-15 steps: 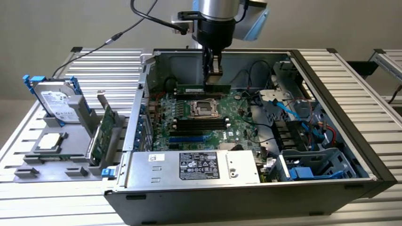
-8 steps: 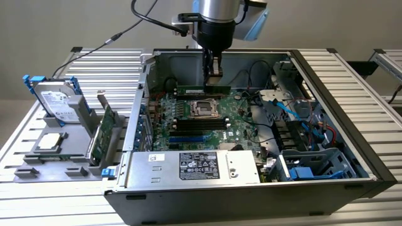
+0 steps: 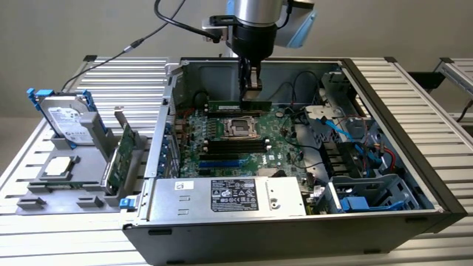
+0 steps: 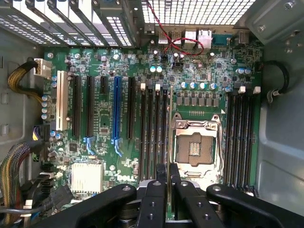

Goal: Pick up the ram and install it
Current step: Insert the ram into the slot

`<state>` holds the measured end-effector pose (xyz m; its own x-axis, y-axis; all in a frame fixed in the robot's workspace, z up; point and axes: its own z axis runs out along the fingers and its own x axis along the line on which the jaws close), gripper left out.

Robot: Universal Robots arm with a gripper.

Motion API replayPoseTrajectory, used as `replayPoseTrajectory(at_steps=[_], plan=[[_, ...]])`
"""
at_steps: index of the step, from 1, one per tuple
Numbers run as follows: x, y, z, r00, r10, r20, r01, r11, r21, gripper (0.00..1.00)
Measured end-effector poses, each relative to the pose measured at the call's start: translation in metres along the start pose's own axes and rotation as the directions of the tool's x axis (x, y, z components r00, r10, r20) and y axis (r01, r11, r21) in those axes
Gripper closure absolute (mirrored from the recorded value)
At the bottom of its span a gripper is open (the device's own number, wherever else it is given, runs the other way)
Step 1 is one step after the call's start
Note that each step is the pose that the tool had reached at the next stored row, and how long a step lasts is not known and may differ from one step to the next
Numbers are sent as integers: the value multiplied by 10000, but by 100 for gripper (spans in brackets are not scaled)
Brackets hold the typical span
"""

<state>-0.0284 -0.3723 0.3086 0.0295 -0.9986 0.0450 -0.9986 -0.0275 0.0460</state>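
The ram, a thin, narrow green stick, is gripped edgewise in the black pincer, which is closed on it, and is held over the green motherboard. Long black memory slots and a square, metal-framed processor socket are seen beneath the pincer.

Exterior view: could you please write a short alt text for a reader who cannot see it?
A robot arm's black gripper holds a long, narrow green ram stick over the green motherboard inside an open dark computer case. A silver hard drive stands in a grey rack at the exterior view's left.
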Motion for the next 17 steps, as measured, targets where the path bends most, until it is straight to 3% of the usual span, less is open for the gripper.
replayPoseTrajectory(at_steps=[6,14,15,16,17], plan=[[14,-2,39,10000,-2,2,2,10000,0,86],[222,-2,192,10000,-33,31,33,10000,3,86],[320,19,362,10000,-79,41,79,10000,4,86],[315,60,443,10000,-87,41,87,10000,5,86],[313,61,462,10000,-88,41,88,10000,6,86]])
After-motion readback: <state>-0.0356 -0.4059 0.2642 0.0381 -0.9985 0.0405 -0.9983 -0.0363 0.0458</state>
